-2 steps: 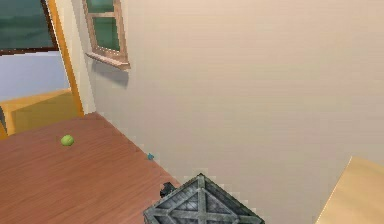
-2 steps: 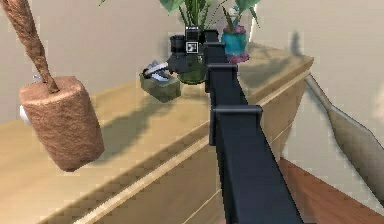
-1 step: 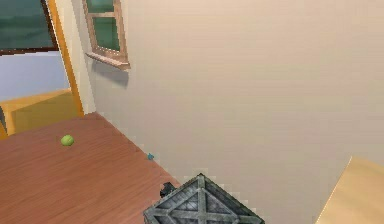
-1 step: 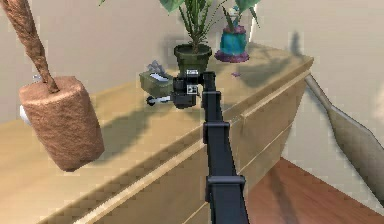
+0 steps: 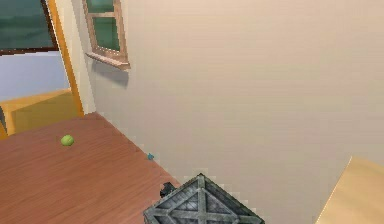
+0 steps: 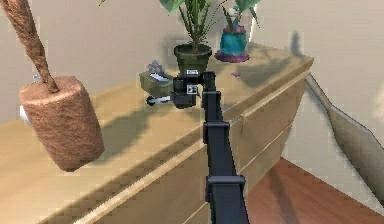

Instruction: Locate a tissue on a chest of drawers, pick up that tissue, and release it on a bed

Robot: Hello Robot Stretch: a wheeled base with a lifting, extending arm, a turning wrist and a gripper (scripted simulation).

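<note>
The tissue box [image 6: 153, 80] sits on top of the chest of drawers [image 6: 120, 160], near the back and about in the middle of the arm side view. Something pale pokes out of its top, and it looks like a tissue. The arm [image 6: 222, 160] is a dark bar that comes up from the bottom edge and reaches out over the wooden top. At its far end is the gripper [image 6: 158, 98], right by the tissue box. The box stands on the wood just there, so I cannot tell if the gripper holds anything or if it is touching the box. Three pots stand on the chest too. The big brown rough pot [image 6: 62, 120] on the left has a thick tree trunk [image 6: 30, 40] growing out of it. Just behind the gripper, the dark pot [image 6: 193, 55] holds a plant with long green leaves. Beside that one is a blue-green pot [image 6: 233, 42] with a pink bottom, and it has a leafy plant in it too. The drawers below are shut, so what is in them is hidden. In the forward view a green ball [image 5: 67, 140] lies on the brown wood floor [image 5: 90, 170]. A dark crate [image 5: 203, 203] sits at the bottom edge, and I cannot see inside it. A window [image 5: 105, 30] is high on the plain wall [image 5: 250, 90].
</note>
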